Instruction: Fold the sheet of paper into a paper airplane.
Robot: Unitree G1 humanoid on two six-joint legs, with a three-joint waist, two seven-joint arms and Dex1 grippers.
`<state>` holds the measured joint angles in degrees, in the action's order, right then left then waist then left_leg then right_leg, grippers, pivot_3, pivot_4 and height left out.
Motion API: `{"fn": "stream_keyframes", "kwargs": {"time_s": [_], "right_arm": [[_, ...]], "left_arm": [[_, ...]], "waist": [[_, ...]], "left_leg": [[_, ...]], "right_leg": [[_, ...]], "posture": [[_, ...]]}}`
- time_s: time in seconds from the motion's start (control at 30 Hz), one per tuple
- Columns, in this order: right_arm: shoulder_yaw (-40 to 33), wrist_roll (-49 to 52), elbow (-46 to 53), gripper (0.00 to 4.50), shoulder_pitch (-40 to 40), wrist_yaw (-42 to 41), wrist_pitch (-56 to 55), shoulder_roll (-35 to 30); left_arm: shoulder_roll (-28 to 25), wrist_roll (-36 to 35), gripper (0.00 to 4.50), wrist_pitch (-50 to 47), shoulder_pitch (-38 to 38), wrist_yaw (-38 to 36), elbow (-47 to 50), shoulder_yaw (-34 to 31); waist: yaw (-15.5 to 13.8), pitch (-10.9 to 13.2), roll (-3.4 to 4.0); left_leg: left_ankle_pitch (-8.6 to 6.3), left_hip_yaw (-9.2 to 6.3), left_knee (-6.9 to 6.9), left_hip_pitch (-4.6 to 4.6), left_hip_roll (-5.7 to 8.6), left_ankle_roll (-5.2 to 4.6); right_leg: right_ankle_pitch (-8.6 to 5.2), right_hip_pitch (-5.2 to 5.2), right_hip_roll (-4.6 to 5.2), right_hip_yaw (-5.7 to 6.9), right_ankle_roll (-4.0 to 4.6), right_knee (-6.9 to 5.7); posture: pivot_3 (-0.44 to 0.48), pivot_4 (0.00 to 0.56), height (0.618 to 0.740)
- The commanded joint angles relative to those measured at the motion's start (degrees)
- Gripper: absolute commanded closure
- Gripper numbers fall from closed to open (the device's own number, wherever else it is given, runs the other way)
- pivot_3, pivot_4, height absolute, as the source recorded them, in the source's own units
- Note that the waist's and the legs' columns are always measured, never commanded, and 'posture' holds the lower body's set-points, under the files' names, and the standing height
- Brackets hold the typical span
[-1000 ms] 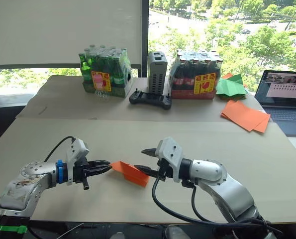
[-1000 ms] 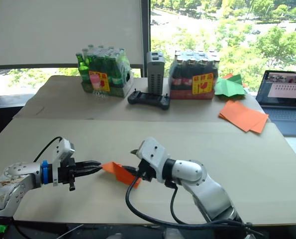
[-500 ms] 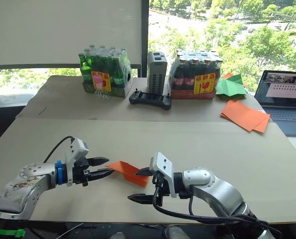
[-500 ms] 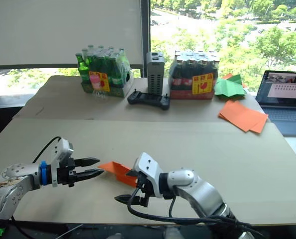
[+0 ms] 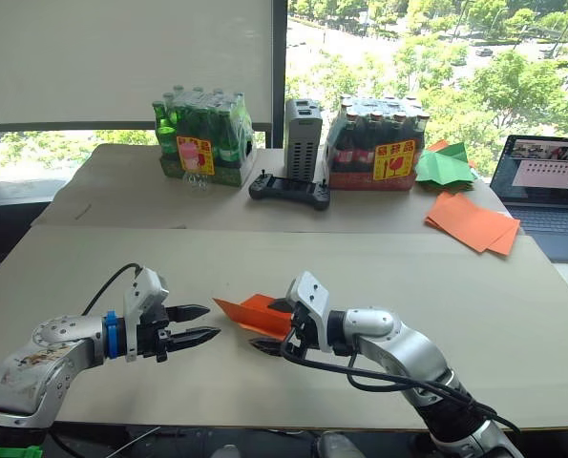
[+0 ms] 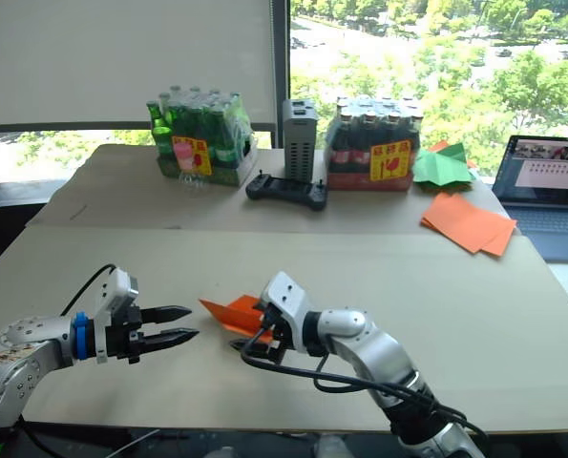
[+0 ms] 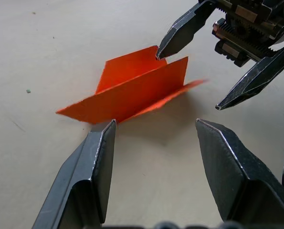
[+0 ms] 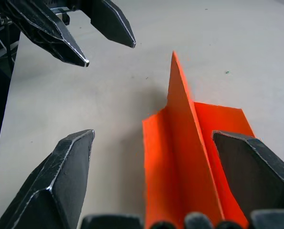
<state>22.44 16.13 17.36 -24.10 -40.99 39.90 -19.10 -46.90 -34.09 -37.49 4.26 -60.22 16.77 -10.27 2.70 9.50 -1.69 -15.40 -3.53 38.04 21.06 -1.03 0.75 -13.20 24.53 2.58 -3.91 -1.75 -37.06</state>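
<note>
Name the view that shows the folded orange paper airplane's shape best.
The left wrist view: the paper airplane lies side-on, its pointed nose, both wings and raised middle fold all visible. The right wrist view looks along it from the tail; the eye views show it partly behind the right hand.

Folded orange paper airplane [image 5: 254,314], fin upright

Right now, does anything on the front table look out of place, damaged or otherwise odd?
Nothing stands out. The paper airplane lies folded and intact on the front table, its middle fin upright, between the left end effector and the right end effector, both open. Nothing looks torn or spilled.
</note>
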Motion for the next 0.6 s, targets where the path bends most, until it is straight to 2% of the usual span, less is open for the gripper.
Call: {"fn": "stream_keyframes", "kwargs": {"time_s": [0.03, 0.37, 0.53, 0.6], "right_arm": [[-3.2, 2.4, 1.8, 0.13, -1.6, 0.6, 1.4, 1.2], [0.4, -5.5, 0.2, 0.13, -3.4, 1.1, -5.3, -2.0], [2.1, -8.2, -0.9, 1.6, -2.9, 1.0, -7.9, -2.4], [2.2, -8.7, -1.3, 1.6, -2.6, 1.0, -8.5, -2.2]], "left_arm": [[0.0, -0.5, 1.67, 1.3, 0.8, -0.3, 0.4, -0.4], [0.0, -0.1, 1.67, 3.1, 0.2, -0.3, 0.0, -0.2], [-0.1, -0.4, 1.62, 2.7, 0.1, 0.1, 0.9, -0.1], [0.0, -0.4, 1.62, 2.6, 0.2, 0.2, 1.0, -0.1]], "waist": [[0.0, 0.0, 0.0], [0.0, 0.0, 0.01], [0.0, 0.0, 0.01], [-0.1, 0.0, 0.01]], "left_leg": [[0.0, 0.0, 0.0, 0.0, 0.0, 0.0], [0.0, 0.01, 0.0, 0.01, 0.01, 0.0], [0.0, 0.01, 0.0, 0.01, 0.0, 0.0], [0.0, 0.01, 0.0, 0.01, 0.01, 0.0]], "right_leg": [[0.0, 0.0, 0.0, 0.0, 0.0, 0.0], [0.0, 0.01, 0.01, 0.0, 0.0, 0.01], [0.0, 0.01, 0.01, 0.0, 0.0, 0.0], [0.0, 0.01, 0.01, 0.0, 0.0, 0.0]], "posture": [[0.0, 0.15, 0.733], [0.0, 0.15, 0.733], [0.0, 0.15, 0.733], [0.0, 0.15, 0.733]]}}
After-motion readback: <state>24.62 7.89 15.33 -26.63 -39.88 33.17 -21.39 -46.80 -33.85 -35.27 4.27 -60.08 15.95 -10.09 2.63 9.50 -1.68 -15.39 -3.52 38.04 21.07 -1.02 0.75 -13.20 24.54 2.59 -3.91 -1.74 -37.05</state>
